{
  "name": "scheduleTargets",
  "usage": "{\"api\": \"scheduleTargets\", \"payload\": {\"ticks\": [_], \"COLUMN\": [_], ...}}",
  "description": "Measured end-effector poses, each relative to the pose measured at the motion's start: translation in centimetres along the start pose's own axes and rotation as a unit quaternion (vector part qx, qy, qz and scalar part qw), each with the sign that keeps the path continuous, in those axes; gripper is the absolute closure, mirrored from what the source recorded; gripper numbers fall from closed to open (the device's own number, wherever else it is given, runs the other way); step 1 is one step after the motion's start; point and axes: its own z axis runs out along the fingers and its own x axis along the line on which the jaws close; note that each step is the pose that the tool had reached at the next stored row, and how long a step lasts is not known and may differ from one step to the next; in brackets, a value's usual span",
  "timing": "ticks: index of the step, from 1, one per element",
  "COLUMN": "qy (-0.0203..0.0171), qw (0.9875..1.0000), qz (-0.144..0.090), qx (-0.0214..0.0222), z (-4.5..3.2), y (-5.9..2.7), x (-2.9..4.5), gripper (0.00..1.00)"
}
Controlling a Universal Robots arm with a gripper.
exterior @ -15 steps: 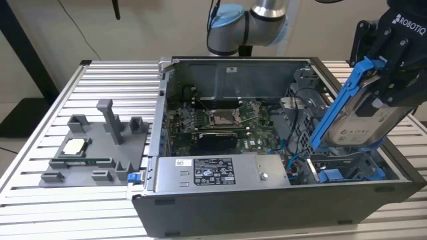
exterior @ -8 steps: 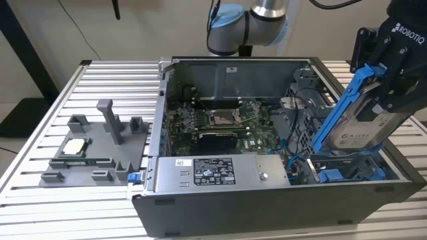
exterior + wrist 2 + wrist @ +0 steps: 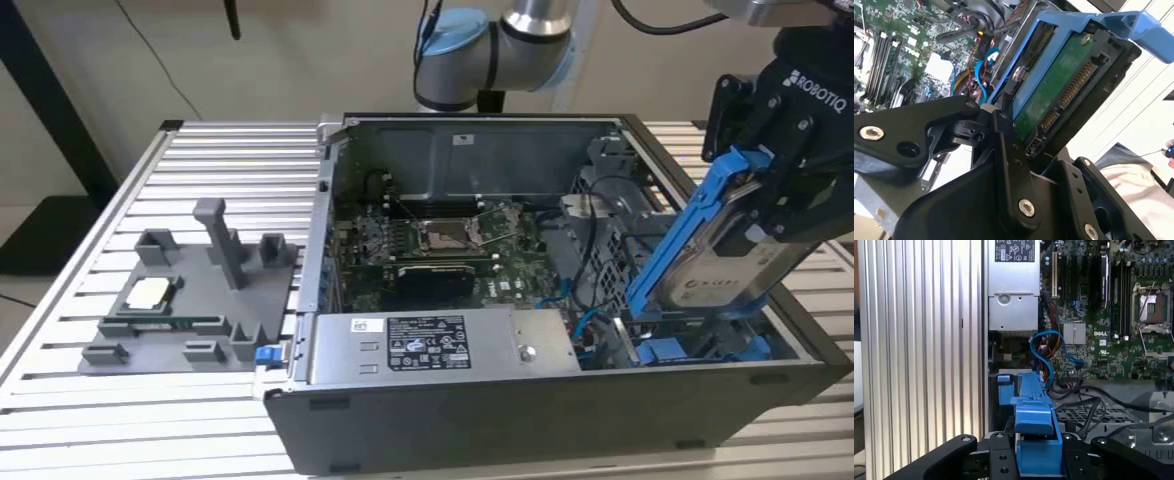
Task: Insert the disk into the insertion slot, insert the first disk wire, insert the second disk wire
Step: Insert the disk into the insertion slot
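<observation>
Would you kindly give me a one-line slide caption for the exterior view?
The gripper holds the blue-framed disk, tilted, over the open computer case at the exterior view's right.

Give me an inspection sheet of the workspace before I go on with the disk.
Surface: slatted aluminium table, carrying the open computer case.
Job's things: disk in its blue carrier, tilted, lower end down in the case by the insertion slot; not seated. Its connectors are bare.
Clutter: grey fixture tray at the exterior view's left, holding a processor chip and a memory stick.
Grippers: gripper shut on the disk's upper end.
Cables: blue cables looped beside the power supply; black cables by the slot's mesh.
Surroundings: black stand beyond the table.
</observation>
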Motion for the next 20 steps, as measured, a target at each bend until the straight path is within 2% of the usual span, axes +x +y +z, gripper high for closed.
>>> {"api": "scheduleTargets", "payload": {"ticks": [11,16,20], "qy": [-0.0001,-0.0006,-0.0007], "qw": [1.0,1.0,1.0], "qz": [0.0,0.0,0.0], "qx": [0.0,0.0004,0.0025], "z": [1.61,1.99,2.28], "y": [-0.63,-0.66,-0.66], "x": [0.12,0.11,0.11], "gripper": [0.67,0.67,0.67]}}
